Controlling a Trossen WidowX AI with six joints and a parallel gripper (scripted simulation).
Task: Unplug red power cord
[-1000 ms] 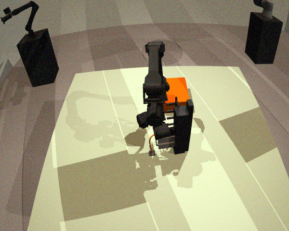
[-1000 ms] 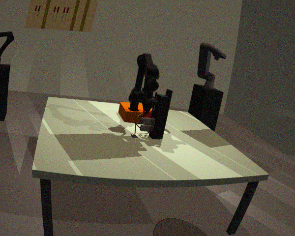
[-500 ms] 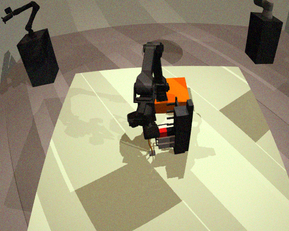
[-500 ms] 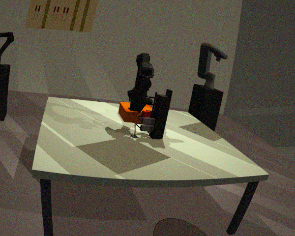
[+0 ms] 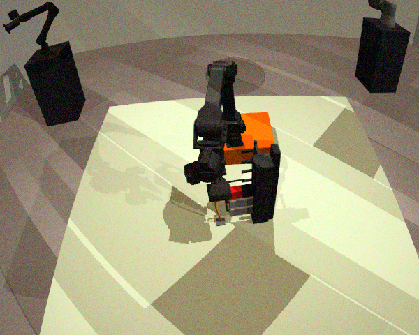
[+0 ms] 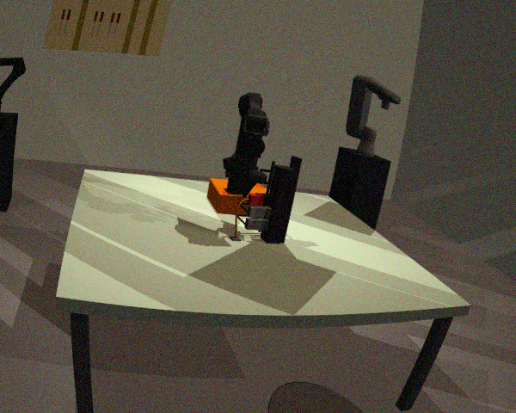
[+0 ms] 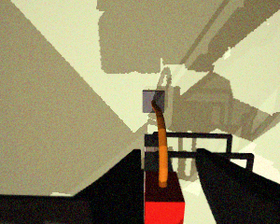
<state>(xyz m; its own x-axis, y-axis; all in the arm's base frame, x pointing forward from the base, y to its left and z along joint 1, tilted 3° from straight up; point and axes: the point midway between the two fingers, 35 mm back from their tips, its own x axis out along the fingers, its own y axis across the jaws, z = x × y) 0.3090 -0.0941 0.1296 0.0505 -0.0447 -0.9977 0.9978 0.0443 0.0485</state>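
Nearest on the counter (image 5: 112, 259) (image 6: 133, 284), the cord (image 5: 218, 211) (image 6: 236, 219) (image 7: 162, 149) meets a little grey block (image 5: 221, 222) (image 6: 236, 238) (image 7: 148, 101) beside the power strip (image 5: 264, 187) (image 6: 279, 204). Red plug (image 5: 235, 192) (image 6: 255, 199) (image 7: 164, 212) is up against the strip's side, probably still in, can't swear to it. Tool (image 5: 218, 190) (image 6: 249, 181) (image 7: 168, 156) is partly open around it, gripping nothing. So pulling it and backing off are likely left. Orange box (image 5: 258, 125) (image 6: 223, 202) sits behind the strip.
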